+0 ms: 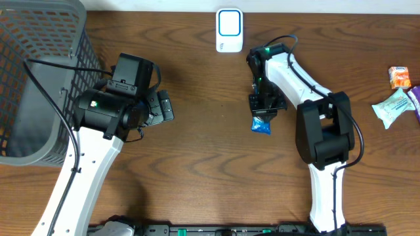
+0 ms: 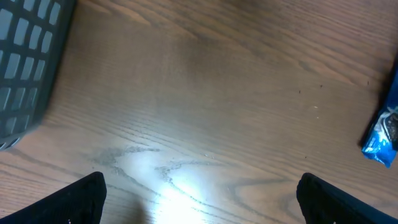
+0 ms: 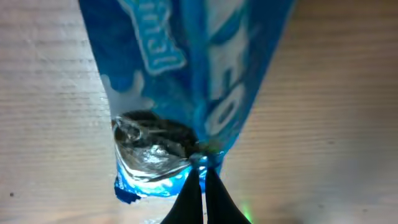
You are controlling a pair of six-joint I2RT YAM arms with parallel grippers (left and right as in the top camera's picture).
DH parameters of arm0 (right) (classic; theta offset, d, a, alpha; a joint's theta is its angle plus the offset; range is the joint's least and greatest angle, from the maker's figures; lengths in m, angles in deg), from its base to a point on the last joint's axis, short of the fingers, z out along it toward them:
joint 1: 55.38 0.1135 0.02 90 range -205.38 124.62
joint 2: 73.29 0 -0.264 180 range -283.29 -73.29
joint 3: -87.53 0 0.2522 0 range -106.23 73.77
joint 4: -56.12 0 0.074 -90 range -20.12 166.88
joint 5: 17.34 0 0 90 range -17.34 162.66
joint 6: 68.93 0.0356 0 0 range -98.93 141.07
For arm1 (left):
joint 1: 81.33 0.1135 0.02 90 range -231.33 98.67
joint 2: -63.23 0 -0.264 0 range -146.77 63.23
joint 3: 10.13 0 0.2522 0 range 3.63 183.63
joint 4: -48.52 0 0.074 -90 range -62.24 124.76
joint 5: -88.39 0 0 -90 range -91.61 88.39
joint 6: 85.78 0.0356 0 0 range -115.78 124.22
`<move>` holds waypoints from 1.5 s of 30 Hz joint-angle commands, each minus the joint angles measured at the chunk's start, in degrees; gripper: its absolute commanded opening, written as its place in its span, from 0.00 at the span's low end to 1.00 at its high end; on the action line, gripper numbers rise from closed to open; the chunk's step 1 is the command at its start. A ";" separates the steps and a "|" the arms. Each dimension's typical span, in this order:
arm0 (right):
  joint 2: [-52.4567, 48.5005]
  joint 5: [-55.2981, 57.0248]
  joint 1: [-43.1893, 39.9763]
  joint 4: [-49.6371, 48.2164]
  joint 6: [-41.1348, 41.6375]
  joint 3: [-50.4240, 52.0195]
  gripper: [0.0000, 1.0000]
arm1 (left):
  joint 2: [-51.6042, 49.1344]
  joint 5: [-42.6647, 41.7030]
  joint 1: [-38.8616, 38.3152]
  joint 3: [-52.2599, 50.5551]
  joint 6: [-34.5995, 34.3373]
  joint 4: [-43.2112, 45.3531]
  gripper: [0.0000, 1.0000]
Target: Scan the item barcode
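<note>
A blue snack packet [image 1: 260, 125] lies near the table's middle, and it fills the right wrist view [image 3: 186, 74], a dark cookie printed on its end. My right gripper [image 1: 264, 108] is shut on the packet's edge, its black fingertips [image 3: 194, 193] pinched together on the crinkled foil. The white barcode scanner [image 1: 229, 30] stands at the back edge of the table, behind the packet. My left gripper [image 1: 164, 106] hovers open over bare wood to the left, its two fingers [image 2: 81, 199] wide apart and nothing between them. In the left wrist view the packet [image 2: 382, 134] shows at the right edge.
A grey mesh basket [image 1: 33, 85] occupies the far left, its corner [image 2: 28, 62] also in the left wrist view. At the right edge lie an orange packet [image 1: 399, 77] and a pale green wipes pack [image 1: 394, 107].
</note>
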 commanded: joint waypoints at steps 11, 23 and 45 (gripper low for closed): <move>-0.59 5.60 -2.16 -6.99 4.28 -12.22 0.25 | -0.33 0.72 0.24 -0.11 -0.52 -0.13 0.98; -0.61 4.50 -2.34 -23.65 5.90 0.61 0.17 | -0.33 0.72 0.24 -0.11 -0.52 -0.13 0.98; 0.04 2.12 -0.87 3.48 0.28 -13.70 0.96 | -0.31 0.72 0.24 -0.11 -0.52 -0.13 0.98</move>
